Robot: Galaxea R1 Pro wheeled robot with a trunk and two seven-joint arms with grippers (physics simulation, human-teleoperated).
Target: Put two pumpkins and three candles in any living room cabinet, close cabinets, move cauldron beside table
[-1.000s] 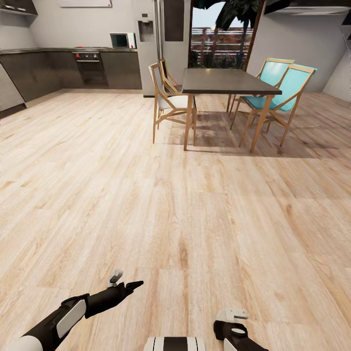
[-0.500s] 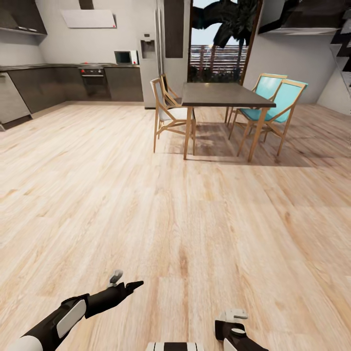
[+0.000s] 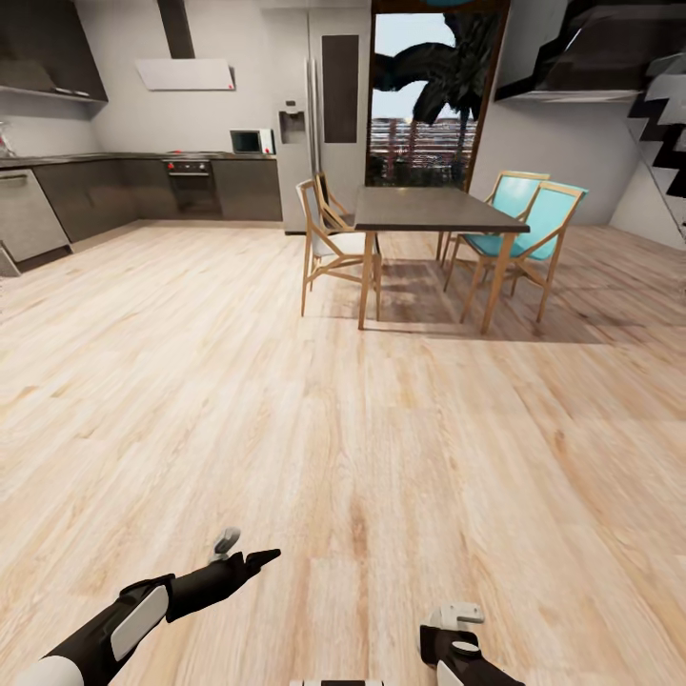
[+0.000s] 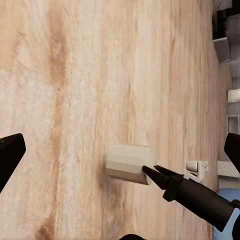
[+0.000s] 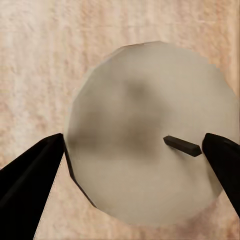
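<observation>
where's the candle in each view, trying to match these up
Head view: cannot tell; likely hidden under the right gripper, bottom edge.
Left wrist view: candle, pale stub near centre, against a dark fingertip.
Right wrist view: large pale disc with wick, between the fingers.
Shared landmark: light wood floor.

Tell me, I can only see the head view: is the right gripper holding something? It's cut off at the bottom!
Observer: Yes. The right wrist view shows a pale round candle end-on between the fingers of the right gripper.
Operator: Does it have a wick?
Observer: Yes, a short dark wick shows on its end face.
Operator: What about the other one?
Observer: In the left wrist view, the left gripper is wide open, with nothing between its fingers.
</observation>
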